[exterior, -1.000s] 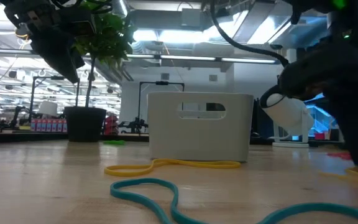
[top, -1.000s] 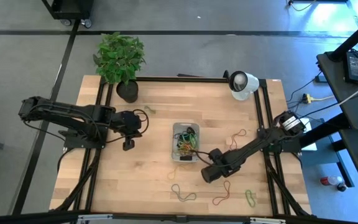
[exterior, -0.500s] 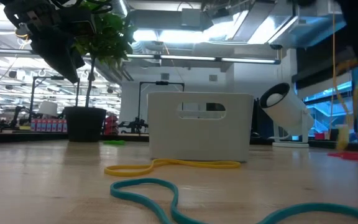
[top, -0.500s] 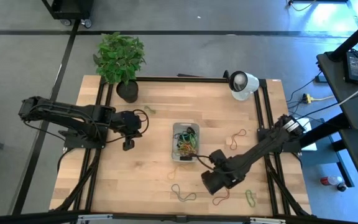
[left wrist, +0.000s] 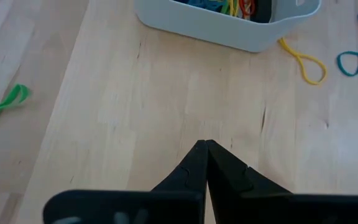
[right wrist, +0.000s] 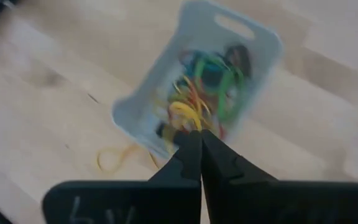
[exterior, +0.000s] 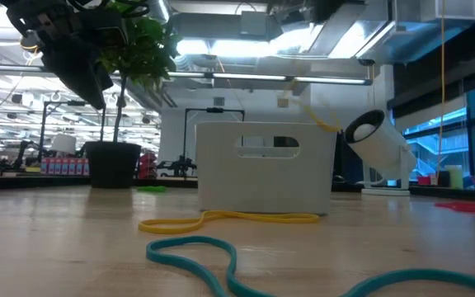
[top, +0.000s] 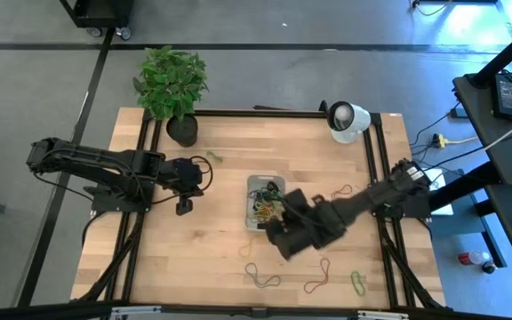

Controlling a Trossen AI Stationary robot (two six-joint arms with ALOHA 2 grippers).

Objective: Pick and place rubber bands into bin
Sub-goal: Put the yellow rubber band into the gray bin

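The bin stands mid-table with many coloured rubber bands inside; it also shows in the right wrist view and the low view. My right gripper is raised over the bin's near end, shut on a yellow rubber band. My left gripper is shut and empty, above the table left of the bin. Loose bands lie flat on the table: yellow, teal, red, green. My right gripper pinches the yellow rubber band between its two fingertips, coming from above and from the table's right side. The band is lifted clear of the table and hangs over the bin's near end; a yellow strand shows by the bin's top.
A potted plant stands at the far left and a round white lamp at the far right. An orange-red band lies right of the bin, a green one far left of it. Bare wood lies between left gripper and bin.
My right gripper has dipped toward the table's near edge right of the bin, then risen with a yellow band hanging from it. It has swung toward the far left, to above the bin's near end. The left arm has kept still.
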